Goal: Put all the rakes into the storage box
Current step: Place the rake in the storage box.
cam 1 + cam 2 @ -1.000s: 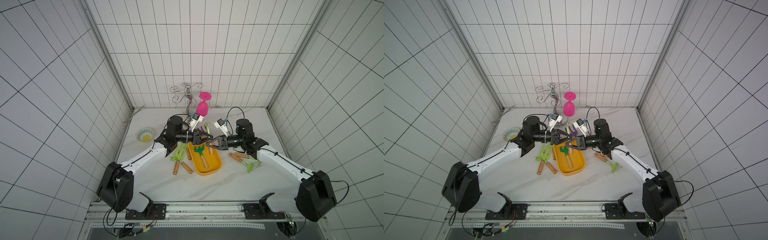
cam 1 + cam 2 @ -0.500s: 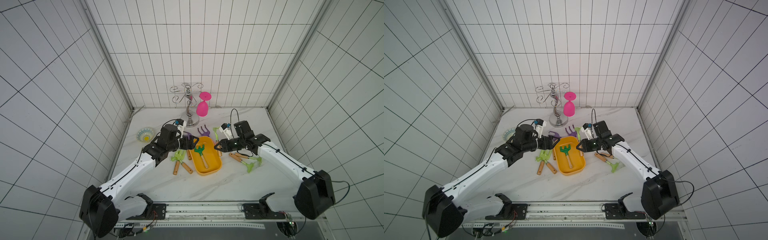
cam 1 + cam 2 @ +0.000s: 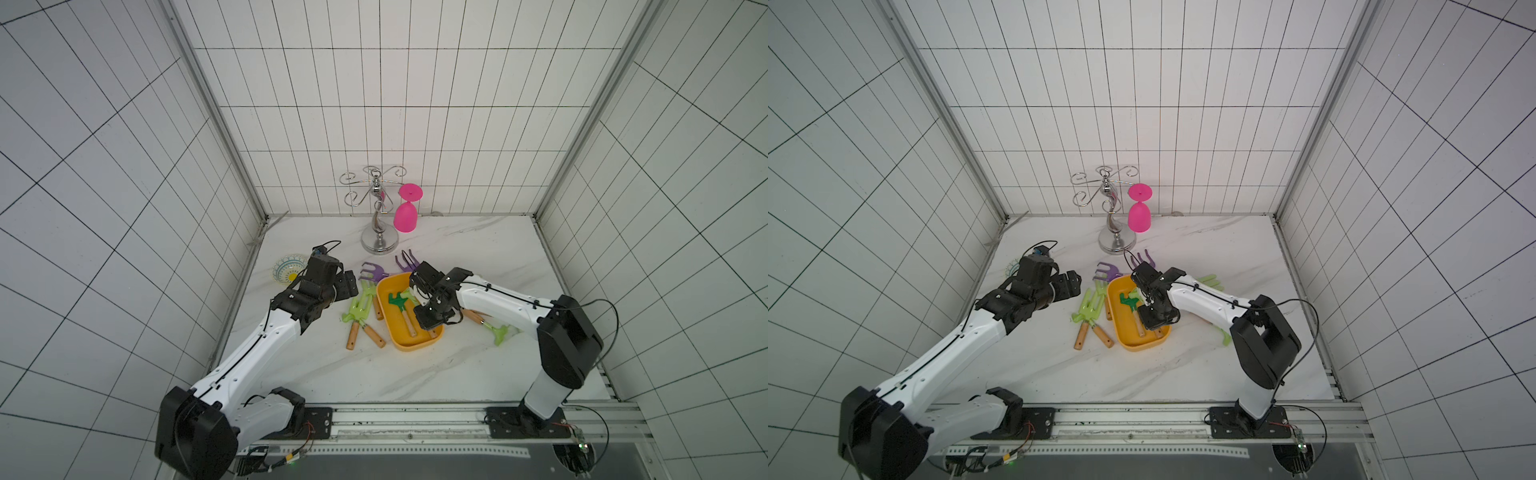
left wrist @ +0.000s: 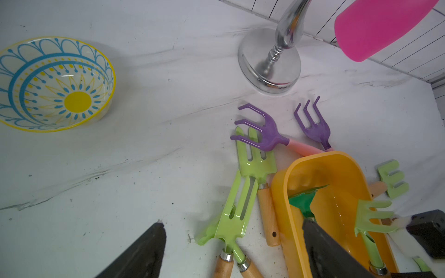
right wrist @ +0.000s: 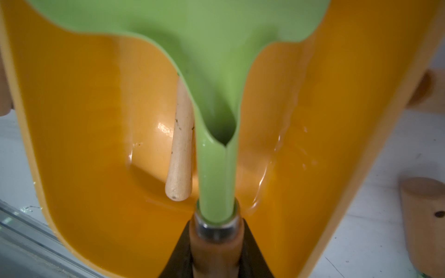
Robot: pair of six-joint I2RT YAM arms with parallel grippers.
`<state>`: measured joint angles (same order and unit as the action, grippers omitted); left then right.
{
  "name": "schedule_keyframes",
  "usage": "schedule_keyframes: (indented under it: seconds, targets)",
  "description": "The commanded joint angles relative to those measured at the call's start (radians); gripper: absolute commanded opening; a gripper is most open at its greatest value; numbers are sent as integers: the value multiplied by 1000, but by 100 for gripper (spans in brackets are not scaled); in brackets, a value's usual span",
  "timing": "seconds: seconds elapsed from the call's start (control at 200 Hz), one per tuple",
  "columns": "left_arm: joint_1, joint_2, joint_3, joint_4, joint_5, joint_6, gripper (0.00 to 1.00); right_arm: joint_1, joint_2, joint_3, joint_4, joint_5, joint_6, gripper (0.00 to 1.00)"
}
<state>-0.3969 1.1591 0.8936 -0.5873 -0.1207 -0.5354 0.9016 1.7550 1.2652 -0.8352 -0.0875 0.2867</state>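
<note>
Handle-clamped in right pincer (image 5: pixel 214 243), rake (image 5: pixel 216 96) hangs inside storage box (image 5: pixel 84 120), seemingly ready for release; left pincer (image 3: pixel 348 286) gapes empty at box's 9 o'clock.

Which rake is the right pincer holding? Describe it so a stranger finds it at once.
Find the yellow-orange storage box mid-table. Above its floor, the right pincer grips a rake by the wooden handle. It is pale green, unlike the dark green rake lying in the box.
</note>
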Motion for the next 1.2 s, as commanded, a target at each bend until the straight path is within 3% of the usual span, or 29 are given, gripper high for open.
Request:
schedule_keyframes:
  seconds: [0.0, 0.425, 0.779, 1.024, 1.194]
  targets:
    - [4, 23, 38, -39, -13, -14, 90, 33, 46, 58, -92, 104, 38, 1]
    - [4, 81, 70, -96, 13, -11, 90, 22, 230, 195, -155, 165, 34, 3]
    - [4, 98, 80, -123, 37, -17, 90, -33, 358, 322, -202, 158, 55, 11]
    - [4, 99, 94, -144, 49, -26, 90, -44, 327, 353, -203, 160, 49, 47]
    - [5, 100, 83, -127, 54, -7, 90, -45, 298, 364, -250, 141, 49, 56]
